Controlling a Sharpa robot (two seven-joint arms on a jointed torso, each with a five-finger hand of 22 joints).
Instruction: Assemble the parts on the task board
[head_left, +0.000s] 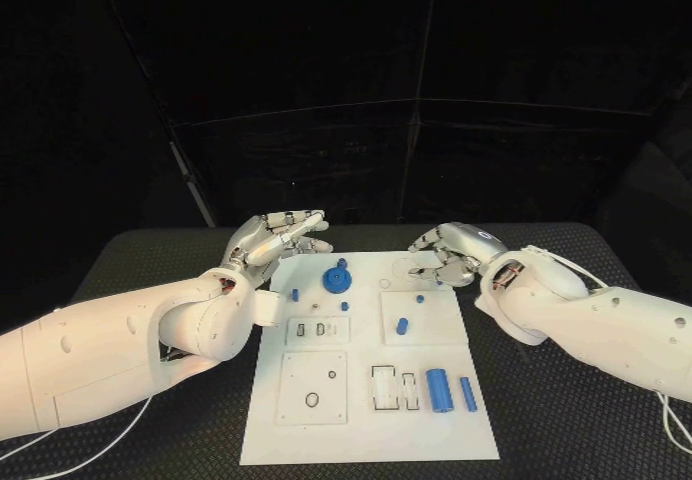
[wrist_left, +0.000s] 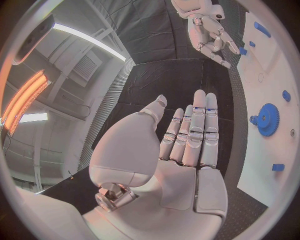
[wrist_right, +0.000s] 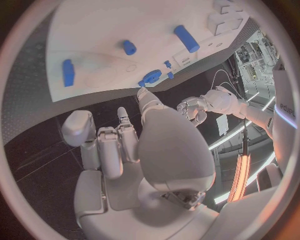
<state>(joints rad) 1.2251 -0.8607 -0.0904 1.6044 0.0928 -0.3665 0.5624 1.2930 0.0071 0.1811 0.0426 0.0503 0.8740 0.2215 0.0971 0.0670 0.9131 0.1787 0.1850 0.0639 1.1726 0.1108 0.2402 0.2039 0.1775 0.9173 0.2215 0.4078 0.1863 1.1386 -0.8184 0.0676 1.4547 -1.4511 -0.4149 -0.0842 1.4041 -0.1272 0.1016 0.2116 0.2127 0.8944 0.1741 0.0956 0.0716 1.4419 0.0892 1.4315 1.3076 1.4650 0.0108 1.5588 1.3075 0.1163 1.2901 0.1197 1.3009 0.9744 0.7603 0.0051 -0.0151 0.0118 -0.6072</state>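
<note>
The white task board (head_left: 433, 352) lies mid-table. On it are a blue gear (head_left: 338, 277), a small blue peg (head_left: 294, 295), a blue oval piece (head_left: 402, 324) and two blue cylinders (head_left: 437, 389) at the near right. My left hand (head_left: 274, 238) hovers off the board's far left corner, fingers straight and apart from the thumb, holding nothing; the left wrist view shows that palm (wrist_left: 181, 150) and the gear (wrist_left: 267, 120). My right hand (head_left: 447, 250) hangs over the far right corner with fingers loosely bent, nothing in them. The right wrist view shows it (wrist_right: 137, 150) beside the board (wrist_right: 112, 30).
The board carries raised white blocks with slots and holes (head_left: 315, 385) at the near left and a frame socket (head_left: 392, 387) beside the cylinders. Black padded table (head_left: 577, 420) surrounds it on all sides. Thin white cables (head_left: 87, 450) trail from both arms.
</note>
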